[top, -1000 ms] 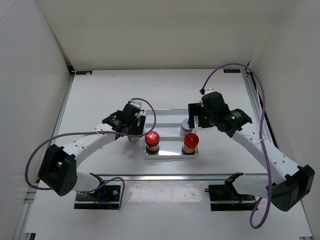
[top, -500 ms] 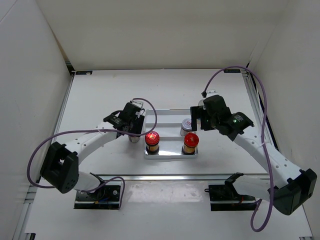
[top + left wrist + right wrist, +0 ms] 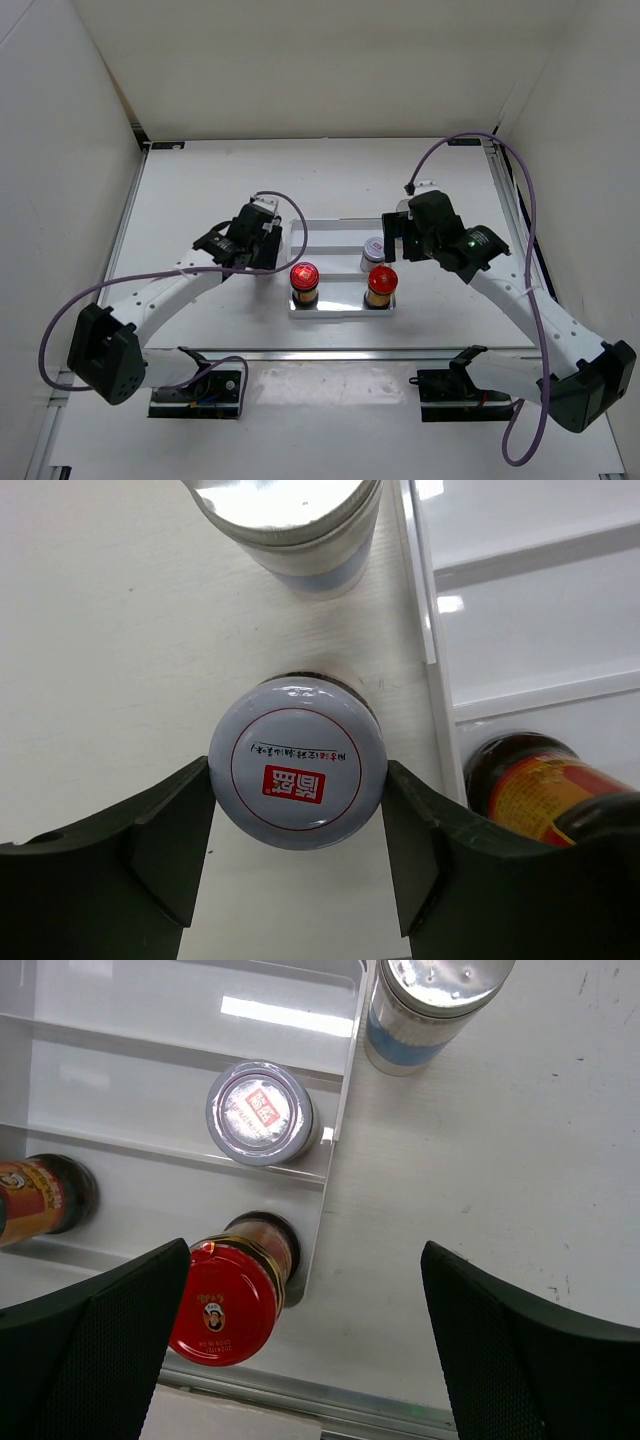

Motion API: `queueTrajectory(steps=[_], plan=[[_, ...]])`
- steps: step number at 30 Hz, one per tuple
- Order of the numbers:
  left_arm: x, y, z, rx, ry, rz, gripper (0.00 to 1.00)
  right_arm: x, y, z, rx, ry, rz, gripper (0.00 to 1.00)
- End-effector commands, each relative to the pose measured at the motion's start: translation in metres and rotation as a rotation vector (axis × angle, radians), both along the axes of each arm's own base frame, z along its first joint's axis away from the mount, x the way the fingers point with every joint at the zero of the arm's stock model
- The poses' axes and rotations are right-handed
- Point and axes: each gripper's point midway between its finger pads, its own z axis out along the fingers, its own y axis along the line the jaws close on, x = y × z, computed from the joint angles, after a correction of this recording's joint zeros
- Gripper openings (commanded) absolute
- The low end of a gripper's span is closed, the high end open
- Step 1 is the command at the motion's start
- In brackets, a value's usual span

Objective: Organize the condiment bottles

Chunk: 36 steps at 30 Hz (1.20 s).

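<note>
Silver-capped short shaker is held in the air just left of the tray; my left hand is clamped across its cap's sides. I judge it light, rigid and slick there. My right hand gapes apart.

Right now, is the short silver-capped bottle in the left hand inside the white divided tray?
No, outside: the silver-capped bottle is over the bare table, beside the white tray's wall.
</note>
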Motion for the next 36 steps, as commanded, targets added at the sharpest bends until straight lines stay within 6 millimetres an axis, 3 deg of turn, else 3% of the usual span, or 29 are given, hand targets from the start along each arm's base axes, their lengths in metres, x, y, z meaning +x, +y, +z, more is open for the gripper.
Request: queueTrajectory(steps=[1, 3, 9, 10, 13, 17, 28, 36], plan=[[0.022, -0.011, 0.073, -0.133, -0.199, 0.03, 0.11, -0.001, -0.005, 0.007, -0.003, -0.035, -0.011, 0.99], [0.025, -0.02, 0.089, -0.169, -0.226, 0.019, 0.11, -0.002, -0.006, 0.003, -0.002, -0.025, -0.018, 0.99], [0.034, -0.054, 0.092, -0.194, -0.224, -0.026, 0.11, -0.004, -0.007, 0.002, -0.007, -0.018, -0.018, 0.99], [0.036, -0.063, 0.1, -0.209, -0.239, -0.043, 0.11, -0.005, -0.008, 0.0, -0.014, -0.009, -0.018, 0.99], [0.043, -0.08, 0.095, -0.213, -0.229, -0.069, 0.11, -0.007, -0.009, -0.001, -0.02, 0.0, -0.017, 0.99], [0.051, -0.092, 0.072, -0.188, -0.185, -0.072, 0.11, -0.007, -0.02, 0.005, -0.046, -0.023, -0.034, 0.99], [0.055, -0.11, 0.033, -0.166, -0.123, -0.081, 0.11, -0.013, -0.026, 0.01, -0.052, -0.037, -0.035, 0.99], [0.046, -0.123, 0.033, -0.176, -0.121, -0.103, 0.11, -0.015, -0.027, 0.006, -0.056, -0.02, -0.041, 0.99]])
